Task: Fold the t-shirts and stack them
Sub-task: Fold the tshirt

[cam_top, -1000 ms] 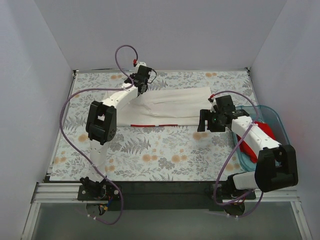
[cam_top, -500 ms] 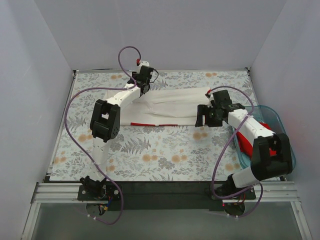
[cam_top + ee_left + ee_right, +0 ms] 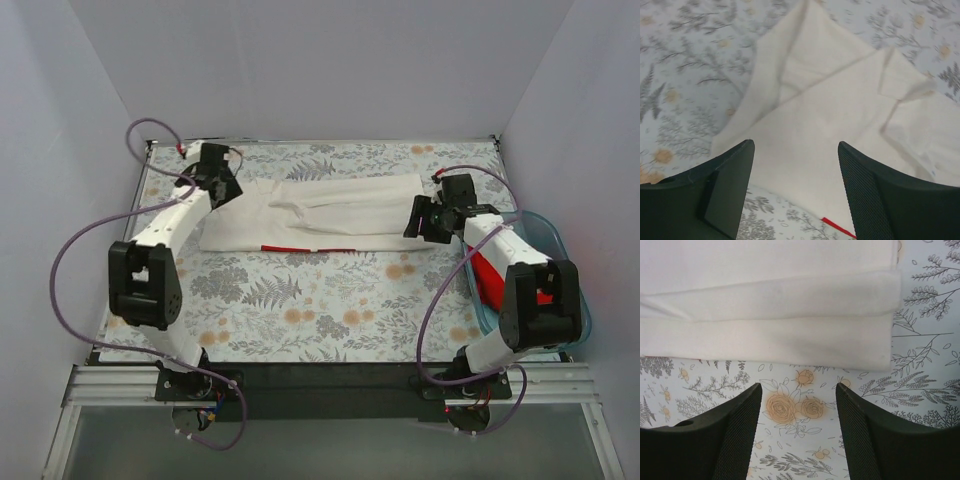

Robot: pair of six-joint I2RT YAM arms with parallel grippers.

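The white t-shirt (image 3: pixel 320 212) spreads across the far half of the table (image 3: pixel 300 312), between my left gripper (image 3: pixel 224 190) near the far left corner and my right gripper (image 3: pixel 416 218), both hanging wide-jawed at its ends. The near half lies open to me. The blue tub (image 3: pixel 562 262) holding the red t-shirt (image 3: pixel 490 274) blocks the right edge.

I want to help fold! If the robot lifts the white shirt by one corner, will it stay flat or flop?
Probably flop: the white shirt lies in soft creased layers, so it would likely droop. It looks thin, so probably light. Pushed, it may bunch up.
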